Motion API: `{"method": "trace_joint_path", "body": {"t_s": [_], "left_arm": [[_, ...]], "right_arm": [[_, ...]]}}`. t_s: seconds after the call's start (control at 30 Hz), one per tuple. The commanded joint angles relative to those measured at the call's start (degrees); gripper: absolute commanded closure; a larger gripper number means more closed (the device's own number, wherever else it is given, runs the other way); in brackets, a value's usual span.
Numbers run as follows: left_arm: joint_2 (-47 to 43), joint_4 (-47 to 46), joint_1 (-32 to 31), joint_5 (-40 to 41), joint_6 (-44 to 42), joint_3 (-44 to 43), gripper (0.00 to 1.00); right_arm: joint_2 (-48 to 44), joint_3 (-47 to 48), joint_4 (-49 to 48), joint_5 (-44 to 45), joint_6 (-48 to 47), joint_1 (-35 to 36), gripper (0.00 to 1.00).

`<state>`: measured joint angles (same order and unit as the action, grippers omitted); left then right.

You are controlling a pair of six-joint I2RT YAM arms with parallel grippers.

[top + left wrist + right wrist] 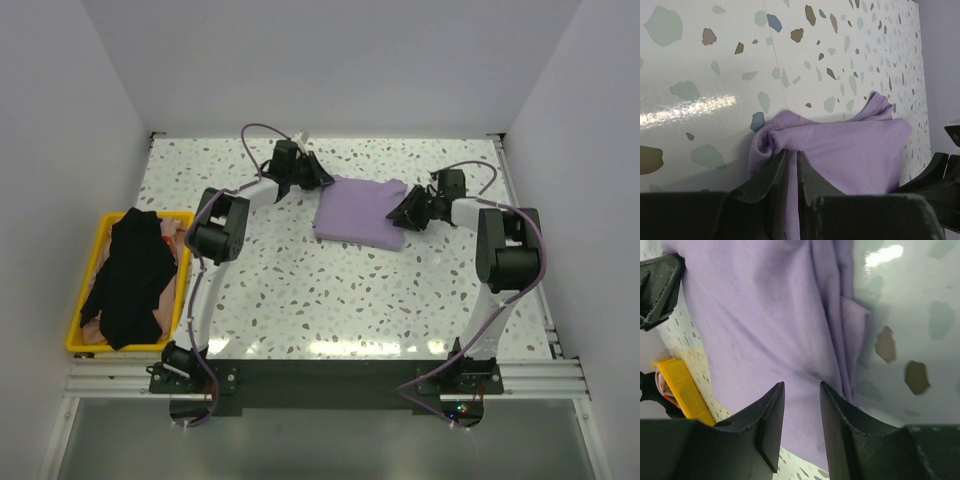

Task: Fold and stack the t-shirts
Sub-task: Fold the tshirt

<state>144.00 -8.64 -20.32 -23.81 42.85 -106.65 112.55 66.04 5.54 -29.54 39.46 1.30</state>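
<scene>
From above: lavender t-shirt folded near far edge of table; black t-shirt heaped in yellow crate at left edge. Only at wrist level: left gripper pinching lavender hem; right gripper parted over cloth, nothing pinched. Wide speckled tabletop between shirt and near edge.

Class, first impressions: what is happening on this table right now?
Two robot arms are working on a folded lavender t-shirt on the table. The left pincer pinches its far-left corner; the right pincer sits at its right edge, jaws slightly apart, grip unclear. A black t-shirt lies in the yellow crate.
</scene>
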Motion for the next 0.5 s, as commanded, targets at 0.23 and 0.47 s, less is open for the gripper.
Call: {"method": "trace_joint_path", "body": {"t_s": [0.23, 0.47], "left_arm": [[-2.9, 2.3, 1.2, 0.4, -1.9, 0.5, 0.83], [-3.8, 2.2, 1.2, -0.9, -2.0, -0.5, 0.77]], "right_arm": [[-6.3, 1.5, 8.5, 8.7, -6.0, -3.9, 0.53], [-1.8, 10.9, 14.1, 13.2, -12.1, -2.6, 0.45]]}}
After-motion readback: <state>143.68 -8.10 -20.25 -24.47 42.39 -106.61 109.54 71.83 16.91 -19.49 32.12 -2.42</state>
